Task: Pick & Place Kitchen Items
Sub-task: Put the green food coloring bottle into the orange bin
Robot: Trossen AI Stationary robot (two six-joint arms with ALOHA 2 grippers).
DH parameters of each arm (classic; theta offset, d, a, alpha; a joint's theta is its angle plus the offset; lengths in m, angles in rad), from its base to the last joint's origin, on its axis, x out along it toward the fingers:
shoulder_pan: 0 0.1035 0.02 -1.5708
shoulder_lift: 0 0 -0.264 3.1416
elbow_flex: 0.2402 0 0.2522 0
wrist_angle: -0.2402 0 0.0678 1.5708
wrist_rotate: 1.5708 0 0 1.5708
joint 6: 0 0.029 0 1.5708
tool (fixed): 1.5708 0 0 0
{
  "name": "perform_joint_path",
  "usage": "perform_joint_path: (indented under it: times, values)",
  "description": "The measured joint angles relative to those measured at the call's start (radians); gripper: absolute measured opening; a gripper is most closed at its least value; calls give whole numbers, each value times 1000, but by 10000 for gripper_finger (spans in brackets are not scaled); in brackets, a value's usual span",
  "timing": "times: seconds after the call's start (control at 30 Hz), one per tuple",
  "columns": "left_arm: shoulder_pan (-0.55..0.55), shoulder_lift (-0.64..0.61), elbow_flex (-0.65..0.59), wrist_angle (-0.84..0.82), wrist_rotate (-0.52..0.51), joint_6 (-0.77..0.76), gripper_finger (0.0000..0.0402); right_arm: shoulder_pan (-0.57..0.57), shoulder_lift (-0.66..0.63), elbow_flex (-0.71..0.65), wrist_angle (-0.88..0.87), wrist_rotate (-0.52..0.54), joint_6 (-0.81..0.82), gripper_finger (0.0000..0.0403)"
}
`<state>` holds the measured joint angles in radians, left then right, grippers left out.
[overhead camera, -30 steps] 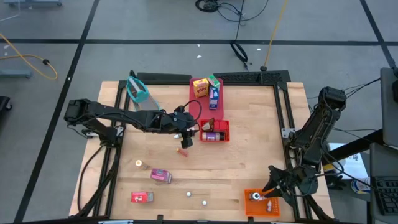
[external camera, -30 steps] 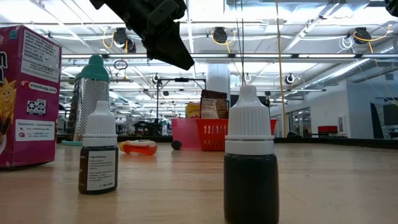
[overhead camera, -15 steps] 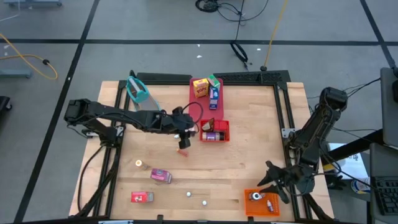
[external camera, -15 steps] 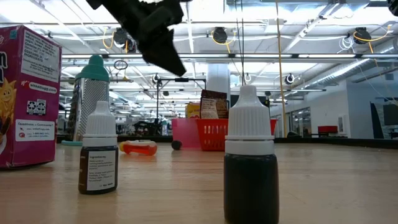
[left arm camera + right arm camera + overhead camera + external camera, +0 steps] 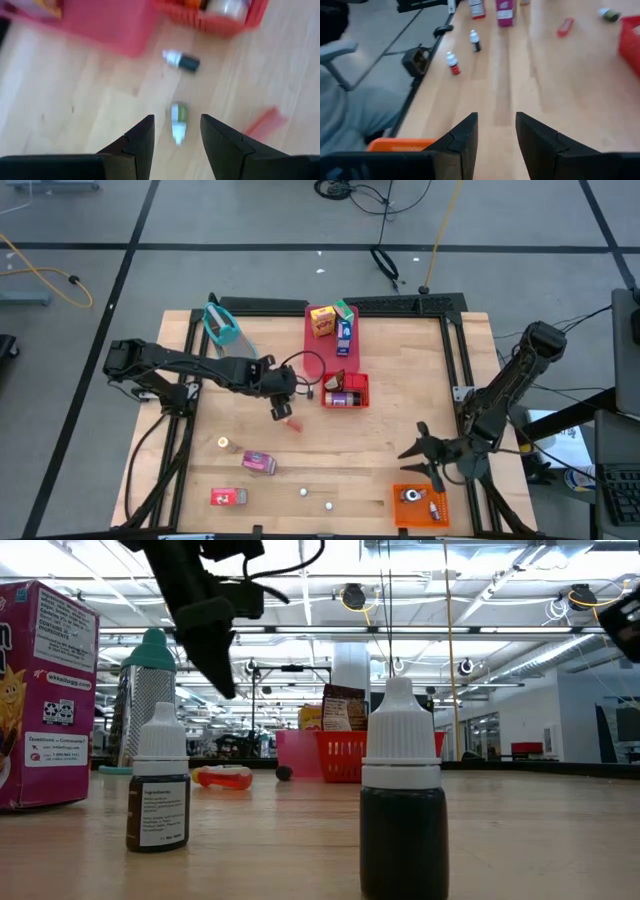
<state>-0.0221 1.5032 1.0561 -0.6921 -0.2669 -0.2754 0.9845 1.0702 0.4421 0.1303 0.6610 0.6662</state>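
My left gripper (image 5: pixel 279 409) hangs open above mid-table, tipped steeply down, left of the red basket (image 5: pixel 346 390). In the left wrist view a small green-and-white bottle (image 5: pixel 178 111) lies on the wood just beyond its open fingers (image 5: pixel 176 120); a dark white-capped bottle (image 5: pixel 182 61) and a flat red piece (image 5: pixel 265 121) lie farther off. My right gripper (image 5: pixel 412 445) is open and holds nothing, above the wood just beyond the far edge of the orange bin (image 5: pixel 420 505). A pink carton (image 5: pixel 258 463), a red carton (image 5: pixel 228 497) and two upright bottles (image 5: pixel 303 492) stand near the front edge.
A red tray (image 5: pixel 322 352) at the back holds a yellow carton (image 5: pixel 322 320) and a blue-green carton (image 5: pixel 344 332). A teal-handled grater (image 5: pixel 222 326) lies back left. A tiny round piece (image 5: pixel 223 442) sits front left. Bare wood lies between basket and bin.
My left gripper has tipped steeply downward and drawn a little toward the table's left edge and down. My right gripper has swung from above the orange bin toward the table's far edge and middle, rolling as it went. Nothing on the table has moved.
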Motion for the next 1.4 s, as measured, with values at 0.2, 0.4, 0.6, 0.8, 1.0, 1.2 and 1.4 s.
perform_joint_path:
  times: [0.2, 0.4, 0.6, 0.8, 1.0, 1.2, 1.4]
  values:
    - [0, 0, -29, -33, 13, -42, 161, -98, -22, 0, 4, 1, -102, 128]
    - [0, 0, -123, 88, 40, -43, 161, -194, -56, 0, 74, 1, -243, 128]
    - [0, 0, -208, 229, 41, -45, 161, -262, -82, 0, 138, -2, -374, 128]
    - [0, 0, -292, 306, 62, -82, 161, -314, -84, 0, 153, -3, -421, 128]
    - [0, 0, -395, 470, 57, -97, 161, -352, -84, 0, 153, -7, -425, 128]
    - [0, 0, -452, 546, 25, -97, 161, -370, -84, 0, 153, -7, -425, 128]
    - [0, 0, -497, 651, -4, -85, 161, -370, -84, 0, 153, -8, -425, 128]
